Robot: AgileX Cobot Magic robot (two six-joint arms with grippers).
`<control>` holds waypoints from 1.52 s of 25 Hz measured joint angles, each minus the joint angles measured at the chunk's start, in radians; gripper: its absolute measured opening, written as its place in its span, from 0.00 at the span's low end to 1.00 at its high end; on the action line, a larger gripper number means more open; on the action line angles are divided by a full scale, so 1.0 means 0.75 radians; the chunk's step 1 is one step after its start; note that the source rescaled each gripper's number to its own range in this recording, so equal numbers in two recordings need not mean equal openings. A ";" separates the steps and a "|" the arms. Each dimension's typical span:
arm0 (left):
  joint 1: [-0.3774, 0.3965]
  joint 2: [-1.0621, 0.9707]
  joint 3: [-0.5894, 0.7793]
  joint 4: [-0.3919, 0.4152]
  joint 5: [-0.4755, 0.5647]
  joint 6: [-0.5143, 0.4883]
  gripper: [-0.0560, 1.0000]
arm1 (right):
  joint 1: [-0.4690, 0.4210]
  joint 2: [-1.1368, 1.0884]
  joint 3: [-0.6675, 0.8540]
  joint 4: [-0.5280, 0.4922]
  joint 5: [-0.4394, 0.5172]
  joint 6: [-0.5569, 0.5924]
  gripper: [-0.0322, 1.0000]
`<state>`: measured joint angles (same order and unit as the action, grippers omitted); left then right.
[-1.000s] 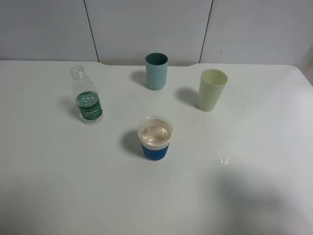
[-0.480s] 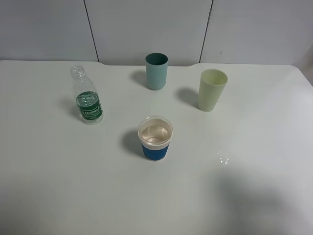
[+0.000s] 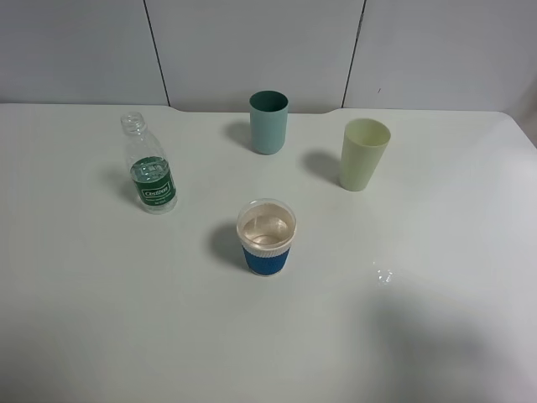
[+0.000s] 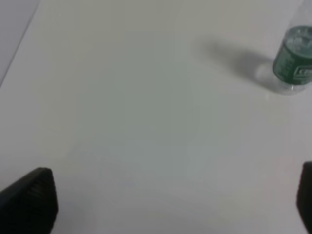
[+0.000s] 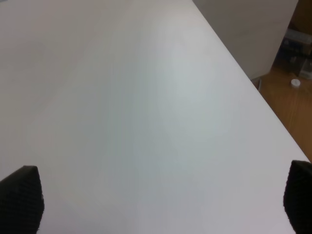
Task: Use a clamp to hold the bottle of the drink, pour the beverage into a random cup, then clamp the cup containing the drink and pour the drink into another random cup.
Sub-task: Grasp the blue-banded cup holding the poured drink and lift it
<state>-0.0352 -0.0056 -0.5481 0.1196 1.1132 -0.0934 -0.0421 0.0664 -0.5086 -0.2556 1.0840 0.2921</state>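
Note:
The clear bottle (image 3: 149, 176) with a green label stands uncapped at the left of the table; the left wrist view also catches its lower part (image 4: 295, 61). The blue-sleeved cup (image 3: 267, 239) sits in the middle with clear beverage (image 3: 267, 227) inside. At the right rear stands the pale yellow-green cup (image 3: 364, 155). Neither arm shows in the high view. My left gripper (image 4: 168, 200) is open over bare table, well short of the bottle. My right gripper (image 5: 160, 195) is open too, with nothing between its fingers.
A teal cup (image 3: 268, 122) stands at the back centre. A small clear droplet (image 3: 383, 274) lies right of the blue-sleeved cup. In the right wrist view the white table's edge (image 5: 253, 97) runs close by, with wooden floor (image 5: 287, 73) beyond it.

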 joint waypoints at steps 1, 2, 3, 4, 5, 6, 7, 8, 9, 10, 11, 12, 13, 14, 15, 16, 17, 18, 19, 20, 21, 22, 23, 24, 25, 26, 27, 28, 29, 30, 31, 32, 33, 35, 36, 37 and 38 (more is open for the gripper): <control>0.000 0.000 0.012 -0.003 -0.012 0.000 1.00 | 0.000 0.000 0.000 0.000 0.000 0.000 0.95; 0.000 0.000 0.012 -0.003 -0.012 0.000 1.00 | 0.000 0.000 0.000 0.000 0.000 0.000 0.95; 0.000 0.000 0.027 -0.008 -0.039 0.000 1.00 | 0.000 0.000 0.000 0.000 0.000 0.000 0.95; 0.000 0.000 0.043 -0.019 -0.061 0.000 1.00 | 0.000 0.000 0.000 0.000 0.000 0.000 0.95; 0.000 0.000 0.047 -0.022 -0.061 0.000 1.00 | 0.000 0.000 0.000 0.000 0.000 0.000 0.95; 0.000 0.000 0.047 -0.024 -0.061 0.000 1.00 | 0.000 0.000 0.000 0.000 0.000 0.000 0.95; 0.000 0.000 0.047 -0.025 -0.066 0.000 1.00 | 0.000 0.000 0.000 0.000 0.000 0.000 0.95; 0.000 0.000 0.047 -0.026 -0.066 0.000 1.00 | 0.000 0.000 0.000 0.000 0.000 0.000 0.95; 0.000 0.000 0.047 -0.027 -0.066 0.000 1.00 | 0.000 0.000 0.000 0.000 0.000 0.000 0.95; 0.000 0.000 0.047 -0.027 -0.066 0.000 1.00 | 0.000 0.000 0.000 0.000 0.000 0.000 0.95; 0.000 0.000 0.047 -0.027 -0.066 0.000 1.00 | 0.000 0.000 0.000 0.000 0.000 0.000 0.95; 0.000 0.000 0.047 -0.027 -0.066 0.000 1.00 | 0.000 0.000 0.000 0.000 0.000 0.000 0.95; 0.000 0.000 0.047 -0.027 -0.066 0.000 1.00 | 0.000 0.000 0.000 0.000 0.000 0.000 0.95; 0.000 0.000 0.047 -0.027 -0.066 0.000 1.00 | 0.000 0.000 0.000 0.000 0.000 0.000 0.95; 0.000 0.000 0.047 -0.027 -0.066 0.000 1.00 | 0.000 0.000 0.000 0.000 0.000 0.000 0.95; 0.000 0.000 0.047 -0.027 -0.066 0.000 1.00 | 0.000 0.000 0.000 0.000 0.000 0.000 0.95; 0.000 0.000 0.047 -0.027 -0.066 0.000 1.00 | 0.000 0.000 0.000 0.000 0.000 0.000 0.95; 0.000 0.000 0.047 -0.027 -0.066 0.000 1.00 | 0.000 0.000 0.000 0.000 0.000 0.000 0.95; 0.000 0.000 0.047 -0.027 -0.066 0.000 1.00 | 0.000 0.000 0.000 0.000 0.000 0.000 0.95; 0.000 0.000 0.047 -0.027 -0.066 0.000 1.00 | 0.000 0.000 0.000 0.000 0.000 0.000 0.95; 0.000 0.000 0.047 -0.027 -0.066 0.000 1.00 | 0.000 0.000 0.000 0.000 0.000 0.000 0.95; 0.000 0.000 0.047 -0.027 -0.066 0.000 1.00 | 0.000 0.000 0.000 0.000 0.000 0.000 0.95; 0.000 0.000 0.047 -0.027 -0.067 0.000 1.00 | 0.000 0.000 0.000 0.000 0.000 0.000 0.95; 0.000 0.000 0.047 -0.027 -0.067 0.000 1.00 | 0.000 0.000 0.000 0.000 0.000 0.000 0.95; 0.000 0.000 0.047 -0.027 -0.067 0.000 1.00 | 0.000 0.000 0.000 0.000 0.000 0.000 0.95; 0.000 0.000 0.047 -0.027 -0.067 0.000 1.00 | 0.000 0.000 0.000 0.000 0.000 0.000 0.95; 0.000 0.000 0.047 -0.027 -0.067 0.000 1.00 | 0.000 0.000 0.000 0.000 0.000 0.000 0.95; 0.000 0.000 0.047 -0.027 -0.067 0.000 1.00 | 0.000 0.000 0.000 0.000 0.000 0.000 0.95; 0.000 0.000 0.047 -0.027 -0.067 0.000 1.00 | 0.000 0.000 0.000 0.000 0.000 0.000 0.95; 0.000 0.000 0.047 -0.027 -0.067 0.000 1.00 | 0.000 0.000 0.000 0.000 0.000 0.000 0.95; 0.000 0.000 0.047 -0.027 -0.067 0.000 1.00 | 0.000 0.000 0.000 0.000 0.000 0.000 0.95; 0.000 0.000 0.047 -0.027 -0.067 0.000 1.00 | 0.000 0.000 0.000 0.000 0.000 0.000 0.95; 0.000 0.000 0.047 -0.027 -0.067 0.000 1.00 | 0.000 0.000 0.000 0.000 0.000 0.000 0.95; 0.000 0.000 0.047 -0.027 -0.067 0.000 1.00 | 0.000 0.000 0.000 0.000 0.000 0.000 0.95; 0.000 0.000 0.047 -0.027 -0.067 0.000 1.00 | 0.000 0.000 0.000 0.000 0.000 0.000 0.95; 0.000 0.000 0.047 -0.027 -0.067 0.000 1.00 | 0.000 0.000 0.000 0.000 0.000 0.000 0.95; 0.000 0.000 0.047 -0.027 -0.067 0.000 1.00 | 0.000 0.000 0.000 0.000 0.000 0.000 0.95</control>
<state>-0.0352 -0.0056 -0.5128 0.0993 1.0632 -0.0934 -0.0421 0.0664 -0.5086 -0.2556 1.0840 0.2921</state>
